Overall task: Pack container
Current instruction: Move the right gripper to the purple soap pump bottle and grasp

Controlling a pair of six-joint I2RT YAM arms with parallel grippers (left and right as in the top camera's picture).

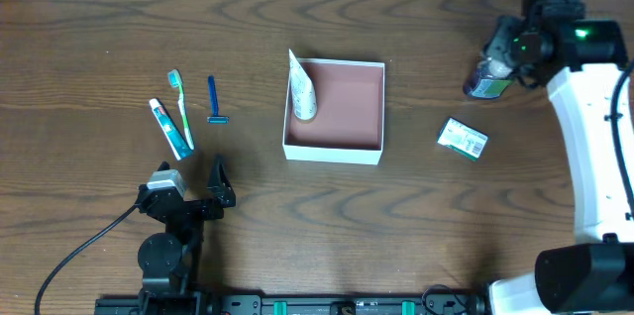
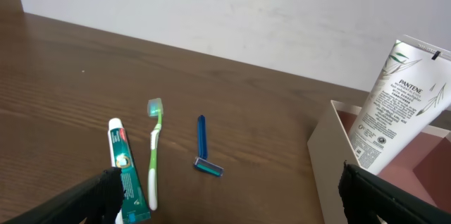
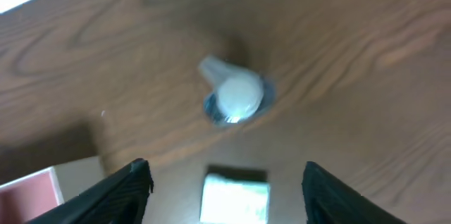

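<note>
The container [image 1: 334, 142], a shallow white box with a pinkish-brown inside, sits mid-table. A white Pantene tube [image 1: 302, 92] leans upright against its left wall [image 2: 331, 160]; the tube [image 2: 402, 104] shows tall in the left wrist view. Left of the box lie a toothpaste tube [image 1: 168, 129], a green toothbrush [image 1: 181, 107] and a blue razor [image 1: 214, 100]. My left gripper [image 1: 191, 168] hangs open just in front of them, holding nothing. My right gripper [image 3: 225, 182] is open above the table near a small white-capped bottle [image 3: 232, 97] and a white-green packet [image 3: 235, 196].
The bottle [image 1: 485, 82] stands at the far right under the right arm, and the packet [image 1: 463, 138] lies between it and the box. A black cable [image 1: 79, 251] runs off the left arm's wrist at the front left.
</note>
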